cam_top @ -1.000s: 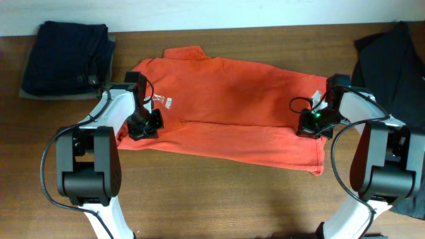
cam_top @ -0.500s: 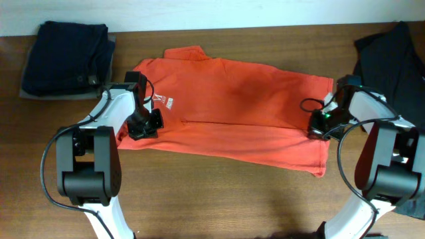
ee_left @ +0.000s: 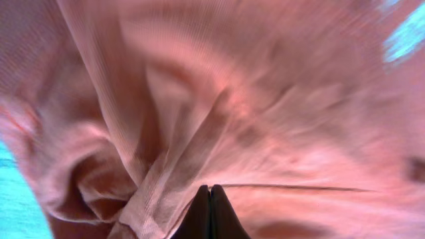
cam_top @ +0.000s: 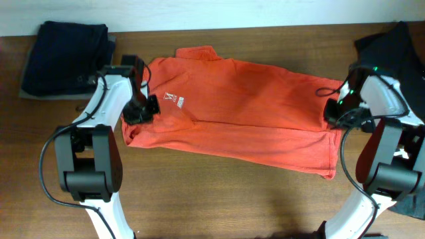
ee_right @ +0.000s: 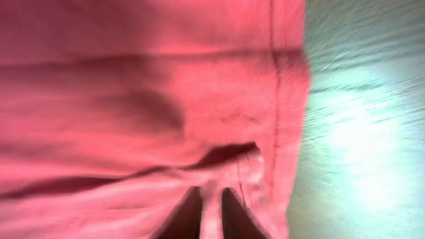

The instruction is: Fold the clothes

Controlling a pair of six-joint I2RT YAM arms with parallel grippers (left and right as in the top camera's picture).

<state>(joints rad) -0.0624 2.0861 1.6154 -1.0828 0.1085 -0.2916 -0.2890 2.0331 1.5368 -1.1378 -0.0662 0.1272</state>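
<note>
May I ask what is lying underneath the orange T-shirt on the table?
Only the wooden table shows around the orange T-shirt; anything directly beneath the cloth is covered.

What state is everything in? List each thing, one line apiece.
T-shirt: spread on the table, creased along its middle, gripped at neither end.
Left gripper: shut above the T-shirt.
Right gripper: opening above the T-shirt's edge.
Dark clothes pile: folded, stacked.
Black garment: loose, unfolded.

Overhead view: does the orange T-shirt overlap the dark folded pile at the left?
No, bare table shows between the T-shirt and the dark pile.
</note>
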